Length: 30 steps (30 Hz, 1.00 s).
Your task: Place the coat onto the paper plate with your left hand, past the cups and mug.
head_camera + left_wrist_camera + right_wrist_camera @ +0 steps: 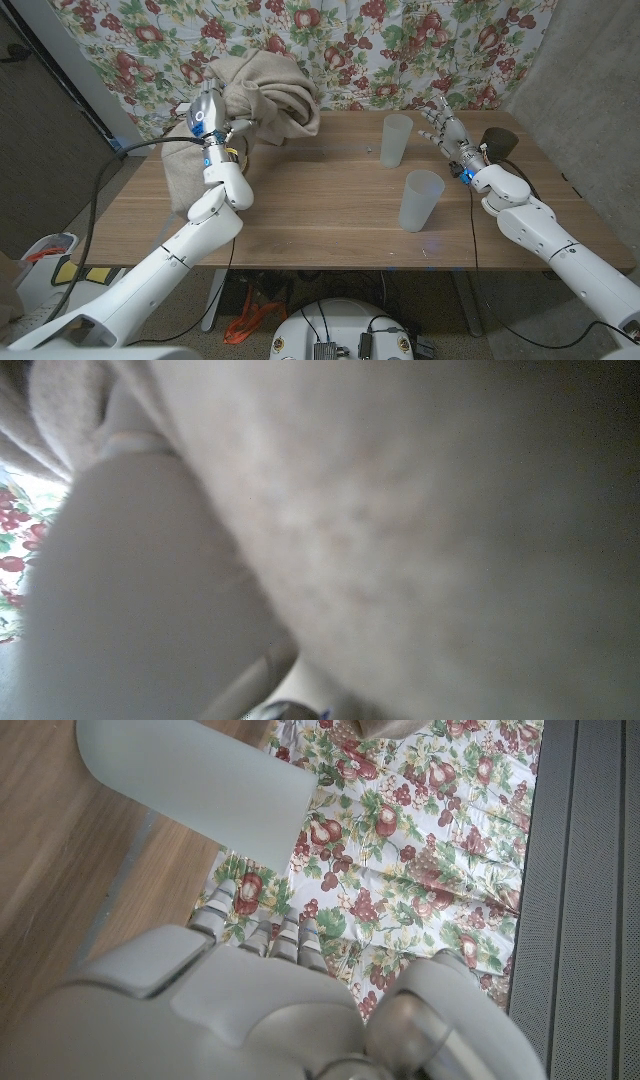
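A wooden tabletop [330,215] seen from above, with two white robot arms coming in from the bottom corners.

Nearest, a little right of center at about four o'clock, stands one frosted plastic cup [421,200], upright. A second frosted cup [396,140] stands upright farther back, at about one o'clock from center. That makes two cups, well apart from each other. In the right wrist view one cup [195,780] appears as a pale cylinder beyond the hand's knuckles, with the flowered cloth behind it.

At two o'clock, the right hand [446,128] hovers near the tabletop's right edge, just beside the far cup; its fingers are spread and it holds nothing. Just past it, at two o'clock, sits one dark rounded object [500,142], partly hidden by the wrist; what it is cannot be told.

At ten o'clock, the left hand [212,118] is raised at the tabletop's far left and buried in one beige coat [265,95]. It grips the fabric, though its fingers are hidden. The coat is bunched into a lifted heap, its long axis running roughly from nine o'clock to two o'clock, with a loose part draping down over the left part of the tabletop. The left wrist view is blurred beige cloth [400,510] pressed close.

Farthest back hangs a flowered fruit-print curtain [400,50].
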Motion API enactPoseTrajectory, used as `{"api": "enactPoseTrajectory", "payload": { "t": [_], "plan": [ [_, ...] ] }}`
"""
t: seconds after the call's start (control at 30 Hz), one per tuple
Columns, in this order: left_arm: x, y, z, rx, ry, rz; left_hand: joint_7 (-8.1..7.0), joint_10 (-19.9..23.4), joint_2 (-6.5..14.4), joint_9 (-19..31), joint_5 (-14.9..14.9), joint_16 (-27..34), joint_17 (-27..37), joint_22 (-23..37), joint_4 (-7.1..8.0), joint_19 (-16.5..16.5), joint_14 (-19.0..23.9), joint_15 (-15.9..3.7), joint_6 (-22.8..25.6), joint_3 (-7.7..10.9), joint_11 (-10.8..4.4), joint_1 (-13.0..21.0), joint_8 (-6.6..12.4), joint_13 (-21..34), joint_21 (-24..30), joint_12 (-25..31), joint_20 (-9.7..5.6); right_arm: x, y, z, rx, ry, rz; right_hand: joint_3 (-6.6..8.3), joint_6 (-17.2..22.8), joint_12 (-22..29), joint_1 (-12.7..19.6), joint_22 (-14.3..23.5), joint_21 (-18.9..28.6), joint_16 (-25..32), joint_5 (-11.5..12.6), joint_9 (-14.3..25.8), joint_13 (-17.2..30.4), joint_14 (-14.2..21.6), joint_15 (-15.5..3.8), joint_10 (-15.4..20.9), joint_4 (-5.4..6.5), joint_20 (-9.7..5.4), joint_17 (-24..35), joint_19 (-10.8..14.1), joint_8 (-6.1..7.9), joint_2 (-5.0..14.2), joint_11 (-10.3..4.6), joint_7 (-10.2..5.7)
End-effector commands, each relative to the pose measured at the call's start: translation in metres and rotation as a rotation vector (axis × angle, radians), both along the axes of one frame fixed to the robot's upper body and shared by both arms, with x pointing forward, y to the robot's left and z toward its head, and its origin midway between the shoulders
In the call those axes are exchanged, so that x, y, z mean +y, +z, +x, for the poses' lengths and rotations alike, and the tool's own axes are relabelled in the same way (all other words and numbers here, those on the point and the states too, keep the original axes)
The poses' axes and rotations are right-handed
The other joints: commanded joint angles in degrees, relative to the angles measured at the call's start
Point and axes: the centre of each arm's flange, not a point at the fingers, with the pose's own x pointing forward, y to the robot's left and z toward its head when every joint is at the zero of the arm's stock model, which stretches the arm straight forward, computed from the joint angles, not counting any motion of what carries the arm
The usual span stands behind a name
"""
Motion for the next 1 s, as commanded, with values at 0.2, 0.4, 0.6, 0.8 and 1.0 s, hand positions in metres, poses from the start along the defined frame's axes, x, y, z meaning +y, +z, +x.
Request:
{"api": "enactPoseTrajectory", "payload": {
  "t": [0.2, 0.4, 0.6, 0.8, 1.0],
  "plan": [
    [0.032, 0.008, -0.007, 0.003, 0.078, -0.017, -3.83, 3.71, 19.69, 0.03, -0.28, -0.66, -0.30, -0.41, -2.08, -0.17, 4.18, -5.15, 3.48, 16.28, -4.40, 19.56, 29.85, 0.28, 0.22, 0.34, -0.80, 0.008, -0.007, 0.002, 0.019, 0.017, 0.007, -0.41, 0.04, -0.32, -0.55, 0.10, 0.23, 0.32, -0.26, 0.17, 0.21, 0.20, -1.39, -0.17, 0.22, 0.19, 0.07, 0.64, -0.06, 0.20, 0.12, -0.16],
    [0.043, 0.011, -0.007, 0.003, 0.090, -0.027, -3.90, 3.72, 19.77, 0.04, -0.53, -1.19, -0.61, -0.74, -2.07, -0.23, 4.19, -5.28, 3.28, 16.31, -4.46, 19.34, 30.04, 0.28, 0.38, 0.37, -0.92, 0.008, -0.007, 0.002, 0.010, 0.007, 0.019, -0.44, 0.00, -0.45, -0.61, 0.10, 0.21, 0.32, -0.25, 0.17, 0.22, 0.26, -1.44, -0.53, 0.25, 0.16, 0.07, 0.66, -0.08, 0.27, 0.21, -0.25],
    [0.053, 0.011, -0.006, -0.006, 0.088, -0.037, -3.91, 3.68, 19.83, 0.09, -0.78, -1.91, -1.73, -0.74, -2.07, -0.17, 4.49, -5.20, 3.10, 16.26, -4.31, 19.09, 30.27, 0.28, 0.52, 0.35, -0.97, 0.009, -0.004, 0.000, 0.012, -0.001, 0.023, -0.51, 0.06, -0.37, -0.75, 0.10, 0.23, 0.31, -0.25, 0.17, 0.22, 0.25, -1.45, -0.37, 0.31, 0.16, 0.09, 0.78, -0.06, 0.29, 0.17, -0.40],
    [0.062, 0.011, -0.003, -0.003, 0.057, -0.034, -3.88, 3.57, 19.98, 0.37, -0.91, -2.12, -2.03, -0.88, -2.10, -0.24, 4.37, -5.20, 2.77, 16.31, -4.15, 19.02, 30.52, 0.27, 0.37, 0.35, -1.05, 0.013, -0.001, -0.001, 0.011, -0.015, 0.021, -0.64, 0.14, -0.34, -1.19, 0.11, 0.31, 0.40, -0.25, 0.17, 0.23, 0.40, -1.58, -0.34, 0.56, 0.08, 0.17, 1.05, -0.03, 0.45, 0.26, -0.42],
    [0.073, 0.011, -0.001, 0.001, 0.051, -0.046, -3.87, 3.34, 20.23, 0.12, -1.27, -2.24, -2.51, -1.09, -2.10, -0.36, 4.28, -5.10, 2.47, 16.17, -4.23, 18.81, 30.58, 0.26, 0.15, 0.35, -1.22, 0.017, -0.001, 0.000, 0.006, -0.021, 0.029, -0.77, 0.13, -0.31, -1.60, 0.11, 0.36, 0.41, -0.25, 0.18, 0.23, 0.41, -1.62, -0.31, 0.80, -0.10, 0.23, 1.31, -0.04, 0.58, 0.27, -0.42]
  ]
}}
